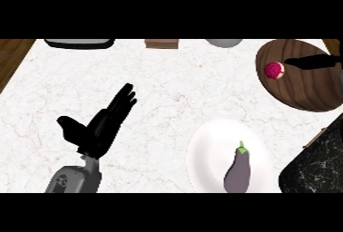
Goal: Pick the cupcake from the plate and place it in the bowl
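Eggplant (237, 171) on plate (208, 154), bottom cropped.

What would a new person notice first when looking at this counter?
The black left hand stands out, open over the white marble counter at the left, fingers straight. At the lower right, a purple eggplant lies on a white plate. At the upper right, a pink cupcake sits on a dark wooden plate.

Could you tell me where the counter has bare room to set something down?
Bare: the middle, between the left hand and the white plate, and the far left. Crowded: the right, with the wooden bowl, the plate's eggplant and a dark marbled block.
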Robot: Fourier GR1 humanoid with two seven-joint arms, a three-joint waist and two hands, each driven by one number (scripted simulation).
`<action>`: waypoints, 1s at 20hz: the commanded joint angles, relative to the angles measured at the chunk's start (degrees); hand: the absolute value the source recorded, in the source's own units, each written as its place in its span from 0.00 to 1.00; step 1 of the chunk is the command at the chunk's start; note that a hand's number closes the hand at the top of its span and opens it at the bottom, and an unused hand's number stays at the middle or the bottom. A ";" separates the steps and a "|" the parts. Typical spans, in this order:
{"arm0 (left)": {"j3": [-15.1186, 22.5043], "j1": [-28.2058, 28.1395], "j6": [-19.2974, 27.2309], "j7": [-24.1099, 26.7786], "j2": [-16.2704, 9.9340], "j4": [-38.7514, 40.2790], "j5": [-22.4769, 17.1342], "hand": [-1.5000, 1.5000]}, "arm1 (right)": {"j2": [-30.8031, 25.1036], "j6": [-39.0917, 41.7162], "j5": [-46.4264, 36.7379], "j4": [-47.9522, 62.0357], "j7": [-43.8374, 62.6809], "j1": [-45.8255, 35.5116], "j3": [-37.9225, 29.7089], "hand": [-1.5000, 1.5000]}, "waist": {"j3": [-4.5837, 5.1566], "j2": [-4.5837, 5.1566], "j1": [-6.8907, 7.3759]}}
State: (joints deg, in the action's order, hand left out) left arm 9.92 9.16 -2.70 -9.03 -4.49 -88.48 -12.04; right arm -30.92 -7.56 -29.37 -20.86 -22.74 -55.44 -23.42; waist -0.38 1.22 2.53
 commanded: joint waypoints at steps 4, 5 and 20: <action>-1.17 -1.72 0.52 -1.85 -1.12 -2.77 -0.41 0.50 | -3.90 14.43 13.25 -2.67 -14.75 4.21 -10.04 0.00 | 0.25 -1.30 -2.67; -3.99 -0.35 -0.97 -2.17 -2.89 -1.78 -2.36 0.50 | -4.18 14.33 14.25 -2.98 -15.70 4.99 -10.92 0.00 | 0.29 -1.17 -2.59; -5.13 -5.31 1.44 0.84 -2.16 -2.92 -0.73 0.50 | -4.66 41.56 28.69 -27.37 -32.18 44.48 -16.86 1.00 | 0.50 -2.70 -8.66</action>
State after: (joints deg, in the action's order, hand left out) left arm 5.97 3.63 -2.05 -8.57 -6.41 -90.85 -12.82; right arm -36.06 24.92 -3.39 -43.02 -45.07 -21.88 -38.81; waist 0.16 -1.33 -4.53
